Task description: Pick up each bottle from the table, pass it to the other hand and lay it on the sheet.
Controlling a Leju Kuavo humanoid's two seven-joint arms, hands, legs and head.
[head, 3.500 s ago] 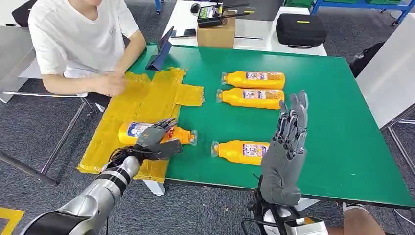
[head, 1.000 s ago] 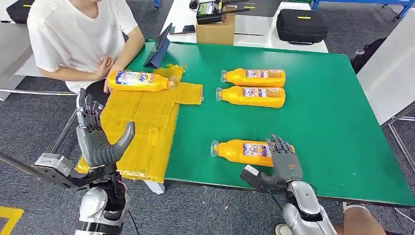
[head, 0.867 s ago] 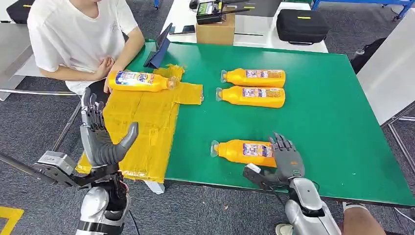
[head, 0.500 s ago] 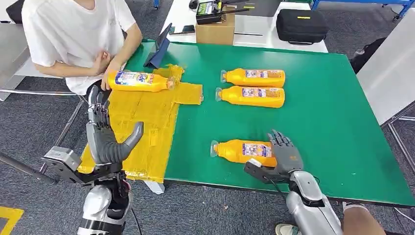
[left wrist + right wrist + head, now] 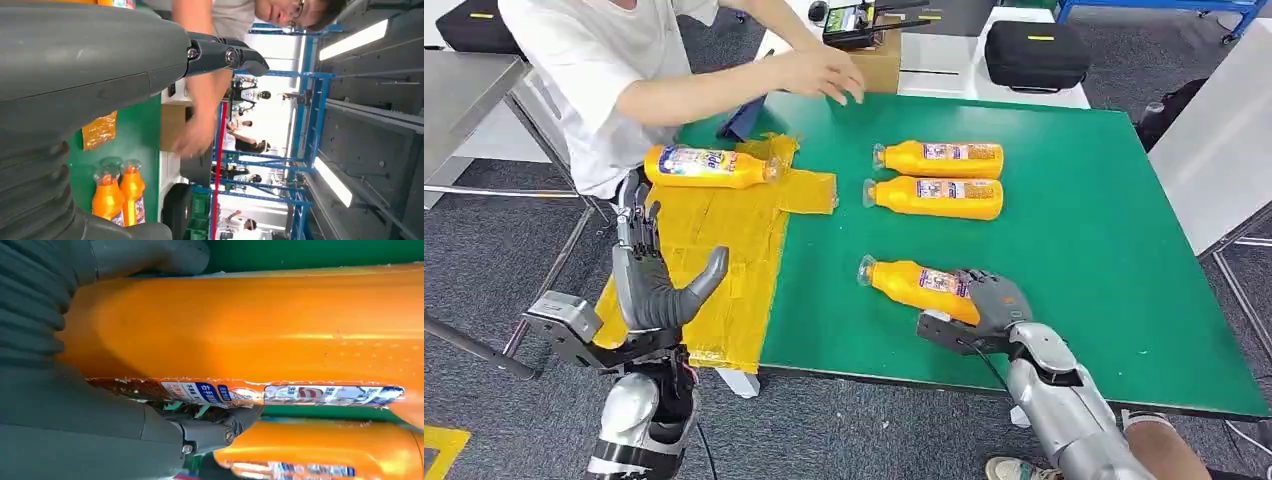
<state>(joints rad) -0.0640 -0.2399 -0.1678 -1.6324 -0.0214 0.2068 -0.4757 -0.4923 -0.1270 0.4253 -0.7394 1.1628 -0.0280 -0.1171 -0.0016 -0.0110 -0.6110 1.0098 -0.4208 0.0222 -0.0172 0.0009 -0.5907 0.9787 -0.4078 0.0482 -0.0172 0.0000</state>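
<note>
My right hand (image 5: 986,308) grips the base end of an orange bottle (image 5: 914,284) at the near side of the green table (image 5: 1084,250); the bottle is tilted with its cap end pointing left and away. In the right wrist view the orange bottle (image 5: 260,325) lies against my palm with the thumb over it. My left hand (image 5: 652,275) stands upright and open over the near end of the yellow sheet (image 5: 714,235), holding nothing. One bottle (image 5: 709,166) lies on the sheet's far end. Two more bottles (image 5: 939,158) (image 5: 934,198) lie side by side further back on the table.
A person in a white shirt (image 5: 614,80) sits at the far left, reaching an arm (image 5: 824,72) over the table's back edge. A dark tablet (image 5: 742,118), a cardboard box (image 5: 879,65) and a black case (image 5: 1036,57) stand behind.
My right hand has closed around the near bottle and tilted it. My left hand has drifted right over the sheet. The person has stretched an arm toward the back of the table.
</note>
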